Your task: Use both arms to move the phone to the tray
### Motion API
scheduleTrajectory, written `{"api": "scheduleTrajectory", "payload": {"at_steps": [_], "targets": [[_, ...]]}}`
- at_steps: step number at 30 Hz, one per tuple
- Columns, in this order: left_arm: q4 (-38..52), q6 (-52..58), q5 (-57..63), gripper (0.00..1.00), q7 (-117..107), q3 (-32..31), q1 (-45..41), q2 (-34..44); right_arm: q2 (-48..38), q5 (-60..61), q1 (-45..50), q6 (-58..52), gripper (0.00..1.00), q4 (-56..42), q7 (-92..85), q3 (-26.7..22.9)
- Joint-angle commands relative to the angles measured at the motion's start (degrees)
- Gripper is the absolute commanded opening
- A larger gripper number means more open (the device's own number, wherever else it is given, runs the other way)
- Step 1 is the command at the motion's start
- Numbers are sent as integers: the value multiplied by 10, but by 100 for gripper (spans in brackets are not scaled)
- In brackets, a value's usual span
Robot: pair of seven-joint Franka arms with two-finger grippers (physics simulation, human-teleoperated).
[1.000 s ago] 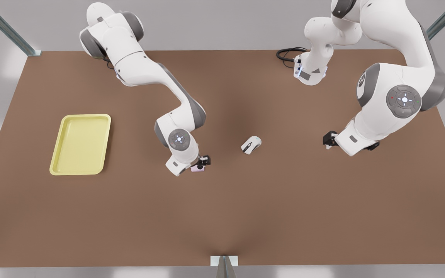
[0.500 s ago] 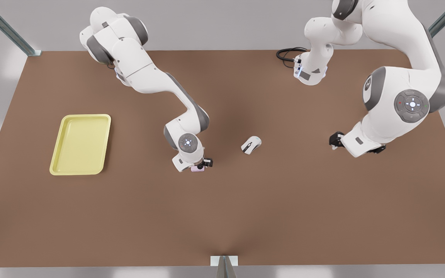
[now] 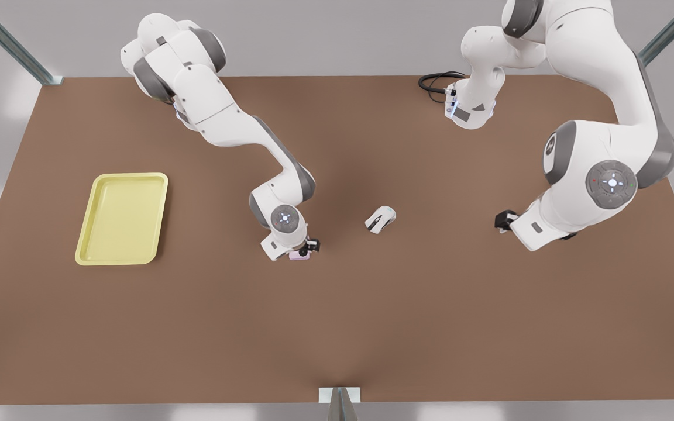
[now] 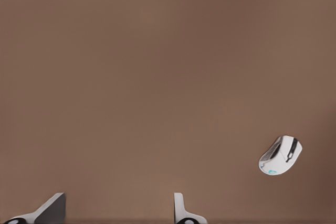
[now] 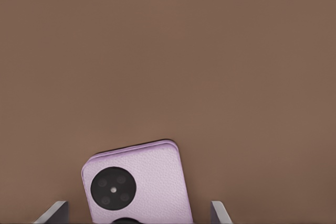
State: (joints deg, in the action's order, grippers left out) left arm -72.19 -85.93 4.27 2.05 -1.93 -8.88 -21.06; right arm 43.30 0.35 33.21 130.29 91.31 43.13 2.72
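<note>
The pale pink phone [image 3: 300,255] lies flat on the brown table near its middle; its black round circles [image 5: 113,185] face up. My right gripper [image 3: 306,248] is the one on the front view's left. It hangs low over the phone, open, with a fingertip [image 5: 56,211] on either side and a gap to the phone [image 5: 149,179]. My left gripper [image 3: 503,221] hovers open over bare table on the front view's right, nothing between its fingers [image 4: 178,208]. The pale yellow tray [image 3: 121,217] sits far off at the front view's left.
A white and grey computer mouse [image 3: 380,219] lies between the two grippers, a short way from the phone; it also shows in the left wrist view [image 4: 281,155]. A black cable [image 3: 433,82] loops at the table's back edge.
The arm over the phone shifted slightly toward the front view's right and settled over it. The other arm's elbow dropped lower; its gripper stayed near the same spot.
</note>
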Motion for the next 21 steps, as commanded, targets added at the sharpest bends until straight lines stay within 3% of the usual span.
{"api": "scheduleTrajectory", "payload": {"at_steps": [1, 16, 21], "targets": [[0, 0, 0, 100, -20, 0, 0, 0, 0, 0, 0, 15, 100, 6, -78, 0], [0, -2, 0, 100, -25, 1, 2, -16, 17, 0, 1, 40, 100, 11, -79, 1], [0, -2, -1, 100, -25, 3, 2, -18, 17, 1, 0, 38, 88, 8, -79, 1]]}}
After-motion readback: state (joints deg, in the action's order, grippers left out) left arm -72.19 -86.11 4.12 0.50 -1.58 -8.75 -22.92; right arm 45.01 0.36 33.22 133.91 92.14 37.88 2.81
